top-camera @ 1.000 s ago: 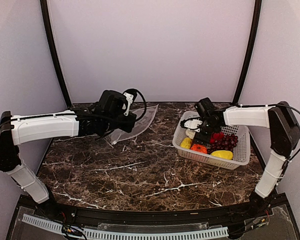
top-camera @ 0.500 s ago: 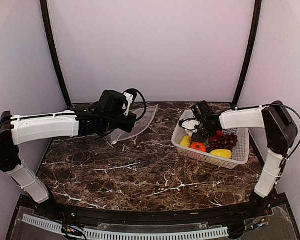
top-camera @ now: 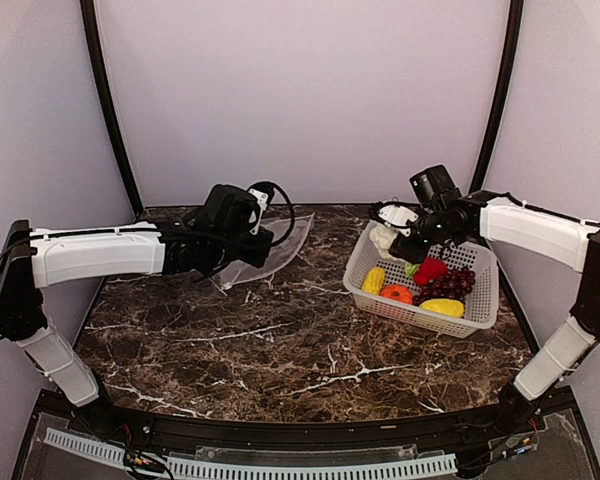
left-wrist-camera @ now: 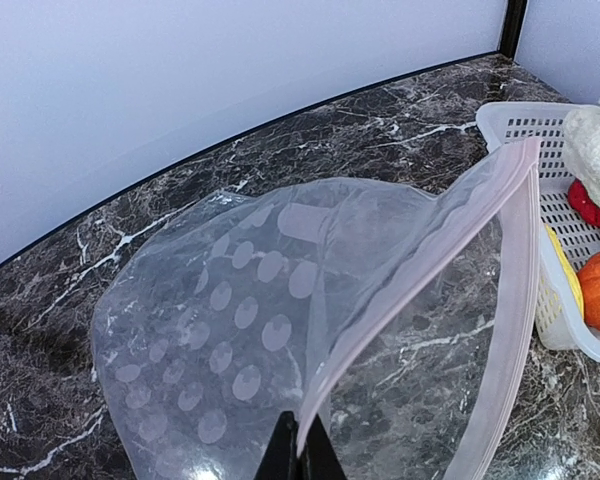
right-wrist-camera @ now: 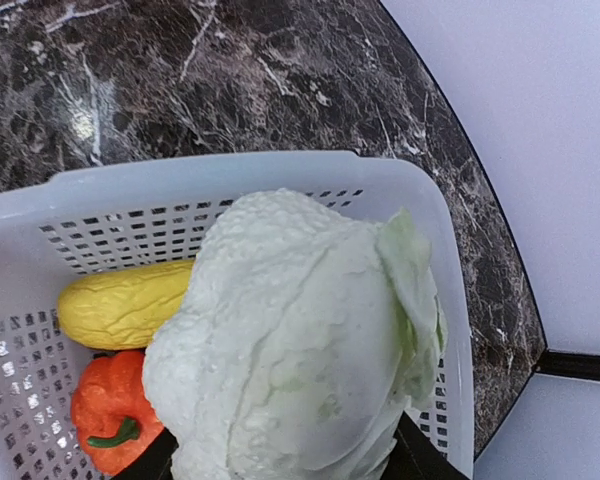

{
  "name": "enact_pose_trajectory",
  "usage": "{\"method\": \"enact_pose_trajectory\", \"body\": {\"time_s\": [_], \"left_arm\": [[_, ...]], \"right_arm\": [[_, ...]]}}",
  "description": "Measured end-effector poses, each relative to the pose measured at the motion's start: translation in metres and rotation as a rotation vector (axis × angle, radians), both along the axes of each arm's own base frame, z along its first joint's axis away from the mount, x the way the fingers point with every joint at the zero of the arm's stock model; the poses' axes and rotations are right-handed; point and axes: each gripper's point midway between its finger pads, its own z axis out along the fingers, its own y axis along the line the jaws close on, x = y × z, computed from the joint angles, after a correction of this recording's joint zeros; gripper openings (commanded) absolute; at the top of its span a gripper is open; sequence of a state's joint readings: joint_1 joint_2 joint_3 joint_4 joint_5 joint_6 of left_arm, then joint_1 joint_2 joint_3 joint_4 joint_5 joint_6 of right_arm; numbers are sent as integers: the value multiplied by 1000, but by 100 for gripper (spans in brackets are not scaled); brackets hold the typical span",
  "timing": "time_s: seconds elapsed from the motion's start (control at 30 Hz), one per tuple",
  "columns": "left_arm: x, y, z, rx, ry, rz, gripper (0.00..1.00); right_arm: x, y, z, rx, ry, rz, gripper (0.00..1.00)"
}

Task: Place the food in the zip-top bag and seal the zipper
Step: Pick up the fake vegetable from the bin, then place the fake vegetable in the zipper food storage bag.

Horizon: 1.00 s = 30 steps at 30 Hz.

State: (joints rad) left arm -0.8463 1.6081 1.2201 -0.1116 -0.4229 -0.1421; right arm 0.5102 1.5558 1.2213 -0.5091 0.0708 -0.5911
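Note:
The clear dotted zip-top bag (top-camera: 270,250) lies at the back of the table, its mouth held up. My left gripper (left-wrist-camera: 300,455) is shut on the pinkish zipper strip (left-wrist-camera: 420,255) at the bag's mouth, which gapes toward the basket. My right gripper (top-camera: 400,243) is shut on the white-green cabbage (right-wrist-camera: 300,340) and holds it above the far left corner of the white basket (top-camera: 485,300). In the basket lie two yellow pieces (top-camera: 374,280), (top-camera: 444,308), the orange-red round one (top-camera: 397,295), the red pepper (top-camera: 430,270) and the dark grapes (top-camera: 450,285).
The basket's near rim (left-wrist-camera: 520,120) stands just right of the bag's mouth in the left wrist view. Dark marble table (top-camera: 280,350) spreads in front. Black frame posts (top-camera: 110,110) rise at both back corners.
My right gripper has closed on the cabbage and lifted it out of the basket, up and back. The left gripper holds the bag's mouth as before.

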Motion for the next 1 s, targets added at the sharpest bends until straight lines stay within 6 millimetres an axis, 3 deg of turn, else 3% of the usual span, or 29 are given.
{"method": "enact_pose_trajectory", "body": {"time_s": [0.17,0.47,0.67,1.0], "left_arm": [[9,-1,-4,-27,-2,40,1],[30,-21,7,-156,-11,107,1],[34,-32,22,-306,-13,126,1],[35,-55,53,-509,-8,84,1]], "right_arm": [[-25,27,43,201,68,79,40],[-64,88,148,621,202,292,39],[-83,120,168,850,451,391,38],[-79,146,181,1056,727,418,39]]}}
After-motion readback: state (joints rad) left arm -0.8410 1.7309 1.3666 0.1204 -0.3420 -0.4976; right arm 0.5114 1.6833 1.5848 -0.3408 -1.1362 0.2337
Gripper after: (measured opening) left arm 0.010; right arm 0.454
